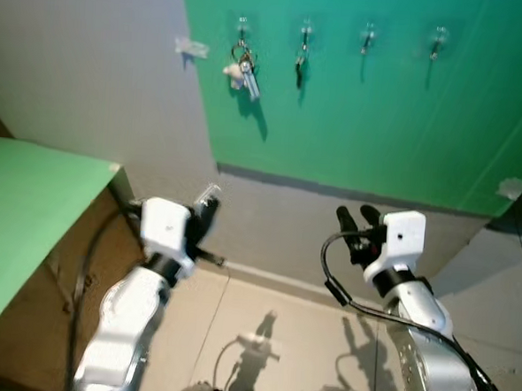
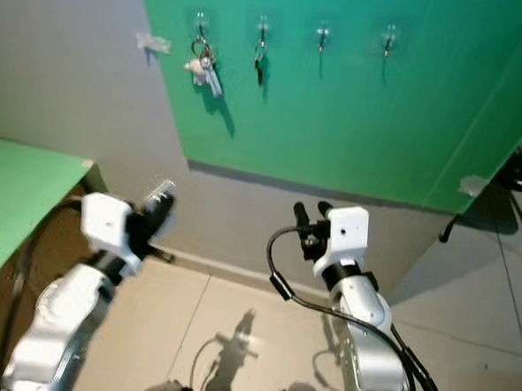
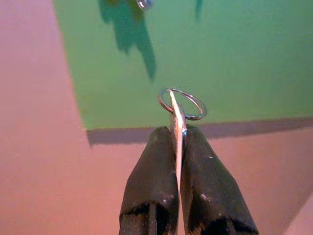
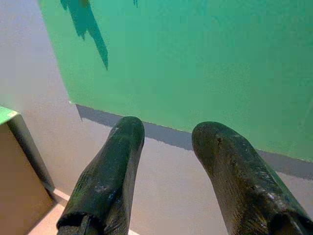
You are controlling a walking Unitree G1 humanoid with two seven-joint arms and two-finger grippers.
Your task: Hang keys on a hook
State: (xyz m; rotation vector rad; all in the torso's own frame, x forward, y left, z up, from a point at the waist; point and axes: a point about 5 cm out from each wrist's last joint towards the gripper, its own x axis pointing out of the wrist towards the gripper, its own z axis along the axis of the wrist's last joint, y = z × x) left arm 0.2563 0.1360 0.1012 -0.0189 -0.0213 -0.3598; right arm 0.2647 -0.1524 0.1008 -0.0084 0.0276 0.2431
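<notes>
left claw (image 3: 178, 147) pinches one key (image 3: 177, 128) below four hooks (image 1: 243, 23).

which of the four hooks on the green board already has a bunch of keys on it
The leftmost hook: a key bunch hangs there. The two rightmost are bare.

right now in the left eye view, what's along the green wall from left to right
tape scrap → hook with key bunch → hook with dark key → bare hook → bare hook
</notes>
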